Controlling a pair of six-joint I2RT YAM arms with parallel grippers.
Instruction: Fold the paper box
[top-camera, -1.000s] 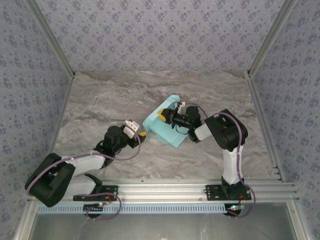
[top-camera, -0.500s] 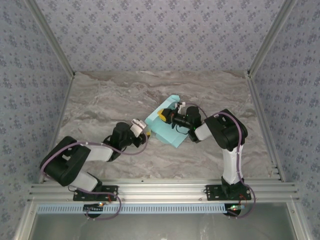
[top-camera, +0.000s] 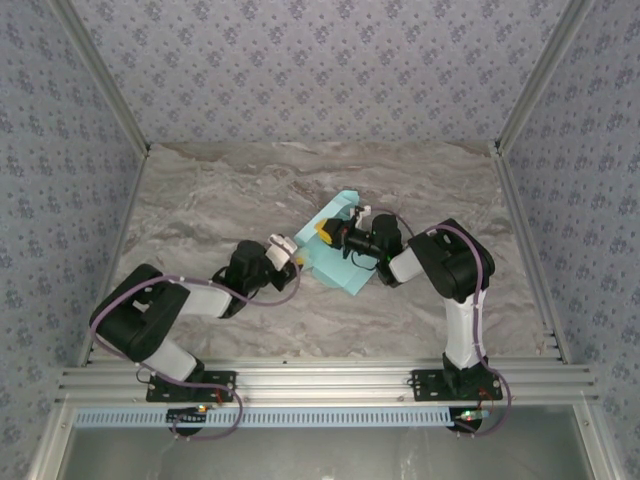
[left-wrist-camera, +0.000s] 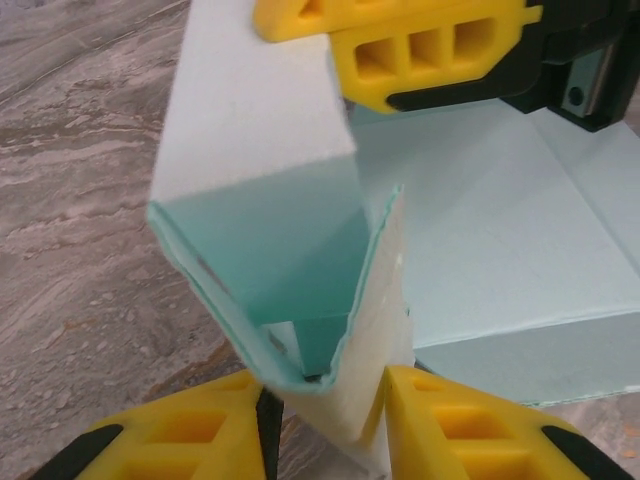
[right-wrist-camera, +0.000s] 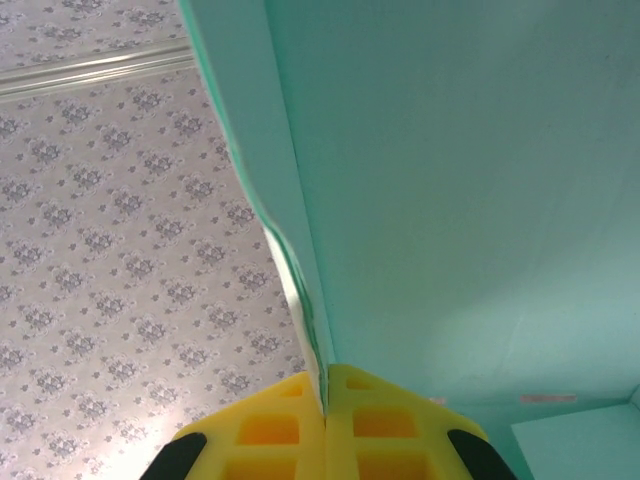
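The light aqua paper box lies part-folded at the middle of the marble table. My right gripper reaches in from the right and is shut on one raised wall; in the right wrist view its fingers pinch the card edge of the box. My left gripper is at the box's left corner. In the left wrist view its yellow fingers close on the folded corner of the box, with card filling the gap. The right gripper holds the wall top above it.
The marble table spreads open to the left and behind the box. Patterned walls enclose three sides, with metal posts at the corners. An aluminium rail with the arm bases runs along the near edge.
My left arm has shifted a little to the right, closing its gripper on the box's left corner. The right gripper has stayed on the wall; the box shifted slightly.
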